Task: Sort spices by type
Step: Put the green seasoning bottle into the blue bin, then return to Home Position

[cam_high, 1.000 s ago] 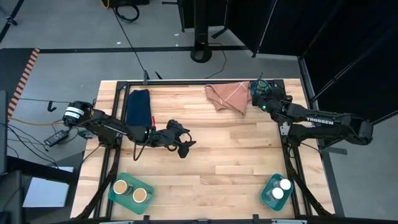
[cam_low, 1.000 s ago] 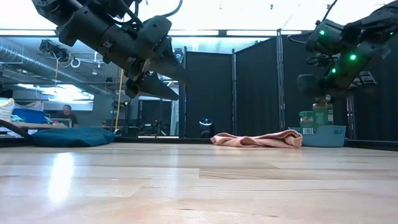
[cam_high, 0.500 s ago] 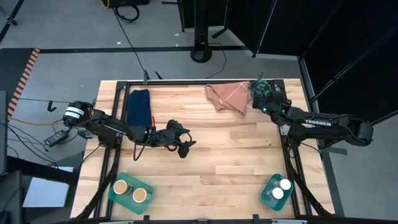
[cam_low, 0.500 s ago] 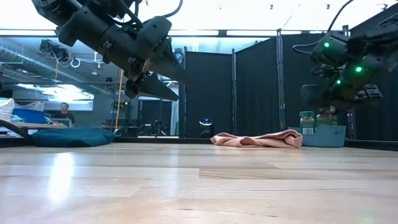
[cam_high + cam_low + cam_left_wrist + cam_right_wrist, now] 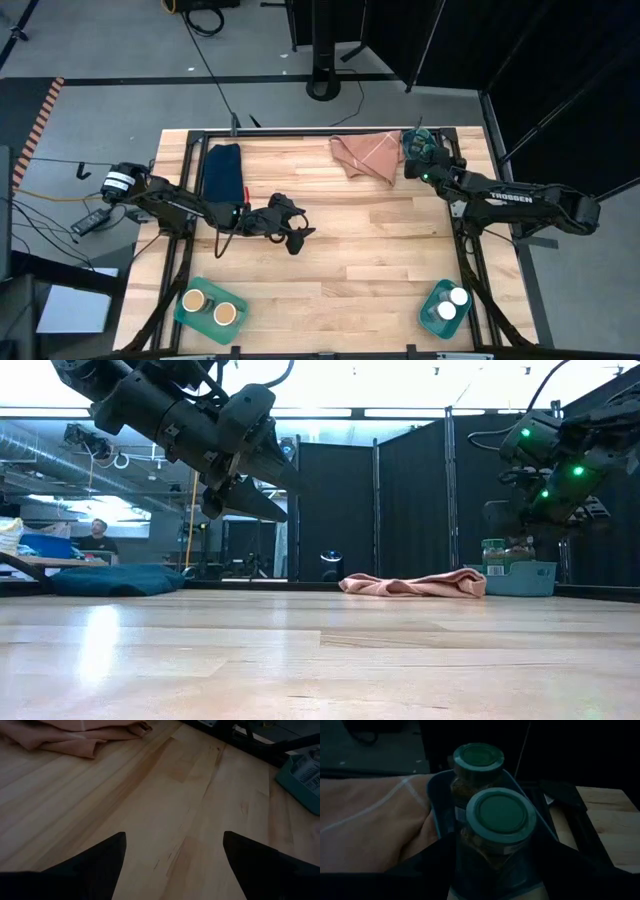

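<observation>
Two green-lidded spice jars (image 5: 500, 815) (image 5: 478, 759) stand upright side by side in a teal bin (image 5: 436, 795) at the table's far right corner (image 5: 413, 143). My right gripper (image 5: 501, 839) is open, one finger on each side of the nearer jar, and a narrow gap shows at each finger. My left gripper (image 5: 297, 238) hangs open above the table's middle left, over bare wood (image 5: 172, 840). Two tan-lidded jars (image 5: 212, 306) sit in a bin at the near left. Two white-lidded jars (image 5: 452, 303) sit in a bin at the near right.
A pink cloth (image 5: 365, 157) lies crumpled just left of the far right bin. A dark blue folded cloth (image 5: 222, 172) lies at the far left. Bare wood stretches across the table's middle and near side (image 5: 370, 270).
My right gripper has gone down over the far right bin, carrying a green-lidded jar that first hung above the bin's rim. That jar now stands in the bin beside the other one.
</observation>
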{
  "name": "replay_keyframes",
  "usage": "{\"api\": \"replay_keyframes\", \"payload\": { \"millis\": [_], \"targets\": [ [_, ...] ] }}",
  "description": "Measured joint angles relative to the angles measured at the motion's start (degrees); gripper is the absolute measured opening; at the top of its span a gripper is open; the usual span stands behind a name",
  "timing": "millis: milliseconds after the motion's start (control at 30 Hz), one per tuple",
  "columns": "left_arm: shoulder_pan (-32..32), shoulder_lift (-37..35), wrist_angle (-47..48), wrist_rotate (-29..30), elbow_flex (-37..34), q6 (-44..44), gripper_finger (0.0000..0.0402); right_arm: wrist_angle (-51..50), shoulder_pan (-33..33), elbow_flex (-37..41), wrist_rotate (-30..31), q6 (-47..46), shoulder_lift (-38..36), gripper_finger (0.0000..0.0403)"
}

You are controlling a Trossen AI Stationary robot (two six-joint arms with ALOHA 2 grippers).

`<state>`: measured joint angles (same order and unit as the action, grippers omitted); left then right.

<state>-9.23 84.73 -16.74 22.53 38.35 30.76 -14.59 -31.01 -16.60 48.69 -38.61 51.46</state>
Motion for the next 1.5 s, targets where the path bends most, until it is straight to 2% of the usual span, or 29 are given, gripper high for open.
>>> {"api": "replay_keyframes", "payload": {
  "millis": [233,467,933,1033,1333,1500],
  "targets": [
    [0.0,0.0,-0.1,-0.4,0.0,0.0,0.0339,1.3,0.0,0.0,-0.5,1.7,0.0,0.0278],
    [0.0,0.0,-0.1,-4.2,0.0,0.0,0.0339,3.9,0.0,-1.8,-0.5,2.5,0.0,0.0302],
    [0.0,-0.4,-1.1,-4.2,0.0,-0.5,0.0340,3.7,0.0,-12.3,-0.5,15.9,-0.1,0.0304],
    [0.1,-1.5,-1.6,-5.6,0.0,-0.5,0.0340,3.2,0.3,-15.4,-2.1,18.1,-0.4,0.0302],
    [0.3,-11.0,-1.9,-10.8,0.0,-5.3,0.0340,-6.3,2.7,-25.9,-7.9,21.0,-4.1,0.0300],
    [0.3,-18.9,-1.3,-11.0,0.0,-8.3,0.0340,-8.7,4.6,-30.1,-14.5,24.2,-8.0,0.0295]
  ]
}}
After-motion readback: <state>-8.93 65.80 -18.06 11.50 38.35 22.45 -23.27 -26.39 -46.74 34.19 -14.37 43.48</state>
